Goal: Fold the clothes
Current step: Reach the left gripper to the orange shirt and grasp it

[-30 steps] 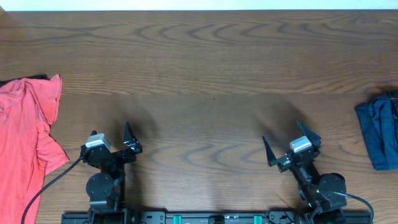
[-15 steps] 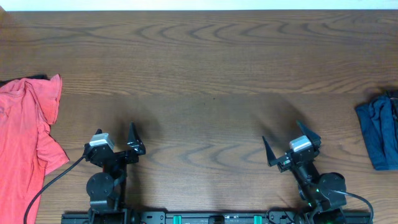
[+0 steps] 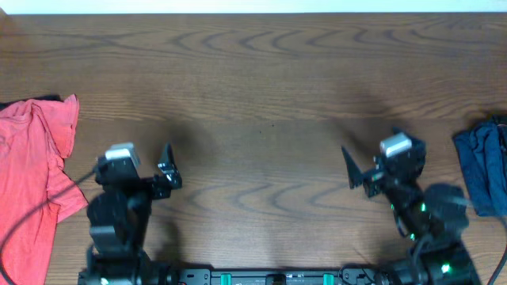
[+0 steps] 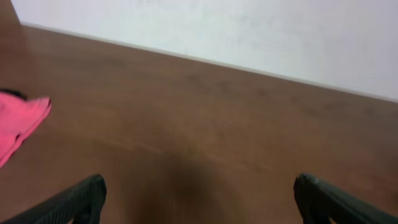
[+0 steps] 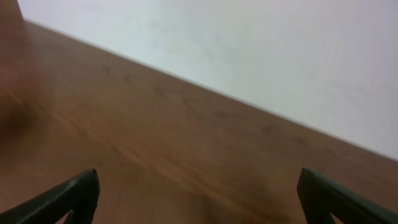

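Note:
A coral-red T-shirt (image 3: 32,166) lies crumpled at the table's left edge; its lettering does not show. A thin black strip of fabric (image 3: 46,99) peeks out at its far edge. Dark blue folded pieces (image 3: 483,162) lie at the right edge. My left gripper (image 3: 141,165) is open and empty near the front, to the right of the red shirt. My right gripper (image 3: 371,157) is open and empty, to the left of the blue pieces. In the left wrist view the gripper (image 4: 199,190) is wide open over bare wood, with the red shirt (image 4: 18,118) at far left. The right wrist view shows its gripper (image 5: 198,183) wide open over bare wood.
The wooden table (image 3: 261,87) stretches between the two piles. A white wall (image 5: 249,43) runs along the table's far edge. The arm bases and a black rail (image 3: 261,277) sit at the front edge.
Both arms have lifted and swung. The left wrist moved slightly left and up in view. The right wrist moved right and toward the far side, nearer the blue pieces. Both grippers stayed open.

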